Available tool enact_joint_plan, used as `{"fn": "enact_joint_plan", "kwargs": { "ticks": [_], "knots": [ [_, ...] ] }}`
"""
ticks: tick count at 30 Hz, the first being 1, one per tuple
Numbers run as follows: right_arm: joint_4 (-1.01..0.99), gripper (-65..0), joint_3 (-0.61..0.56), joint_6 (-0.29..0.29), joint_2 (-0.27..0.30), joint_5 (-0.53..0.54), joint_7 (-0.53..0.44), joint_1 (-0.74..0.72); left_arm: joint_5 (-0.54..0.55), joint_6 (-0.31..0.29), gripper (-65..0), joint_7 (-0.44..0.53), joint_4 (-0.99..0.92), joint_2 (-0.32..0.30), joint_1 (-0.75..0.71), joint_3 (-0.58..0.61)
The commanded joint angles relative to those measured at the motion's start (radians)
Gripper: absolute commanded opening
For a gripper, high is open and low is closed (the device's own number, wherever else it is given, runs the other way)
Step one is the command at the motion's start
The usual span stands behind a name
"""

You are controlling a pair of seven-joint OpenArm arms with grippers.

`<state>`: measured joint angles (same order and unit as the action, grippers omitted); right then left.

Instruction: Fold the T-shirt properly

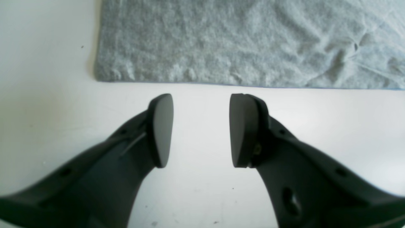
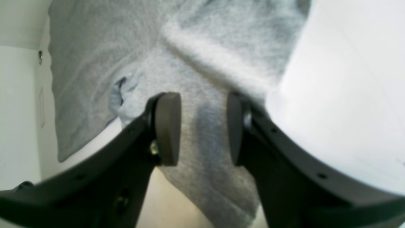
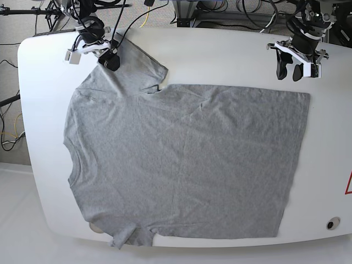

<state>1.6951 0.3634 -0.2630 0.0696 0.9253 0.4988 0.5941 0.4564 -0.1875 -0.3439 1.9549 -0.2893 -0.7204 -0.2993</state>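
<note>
— Why were your grippers placed like that?

— The shirt (image 3: 181, 159) lay flat across the table (image 3: 220, 55). My right gripper (image 2: 202, 129) stood over its far sleeve, jaws apart with cloth between them; whether they pinched it, I couldn't tell. My left gripper (image 1: 201, 129) hung spread and empty just off the hem corner, I'd judge ready to grasp.

— Any writing?

— None readable on the shirt.

Overhead base view; two close wrist views along claws, T-shirt (image 3: 181, 159) shared.
</note>
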Motion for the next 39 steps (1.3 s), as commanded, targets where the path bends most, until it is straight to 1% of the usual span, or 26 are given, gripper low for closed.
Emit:
{"fn": "enact_joint_plan", "kwargs": {
  "ticks": [1, 10, 18, 20, 30, 39],
  "knots": [
    [0.012, -40.6, 0.007, 0.004, 0.005, 0.011, 0.013, 0.011, 0.005, -0.002, -38.3, 0.028, 0.021, -0.008, -0.010, -0.002],
    [0.002, -40.1, 0.023, -0.001, -0.003, 0.005, 0.018, -0.010, 0.007, -0.007, -38.4, 0.028, 0.017, -0.011, -0.011, -0.005],
    [0.008, -40.4, 0.096, 0.007, -0.051, -0.023, 0.029, -0.054, 0.008, -0.008, -38.5, 0.029, 0.016, -0.009, -0.011, -0.002],
    [0.024, -40.2, 0.107, -0.001, -0.068, -0.015, 0.029, -0.034, 0.008, -0.006, -38.2, 0.028, 0.015, -0.011, -0.010, -0.002],
    [0.053, -40.1, 0.078, -0.008, -0.059, -0.027, 0.026, -0.026, 0.011, -0.006, -38.4, 0.030, 0.014, -0.012, -0.011, -0.003],
    [0.028, -39.8, 0.043, -0.005, -0.050, -0.065, 0.027, -0.013, 0.011, -0.007, -38.1, 0.024, 0.017, -0.015, -0.006, -0.002]
  ]
}}
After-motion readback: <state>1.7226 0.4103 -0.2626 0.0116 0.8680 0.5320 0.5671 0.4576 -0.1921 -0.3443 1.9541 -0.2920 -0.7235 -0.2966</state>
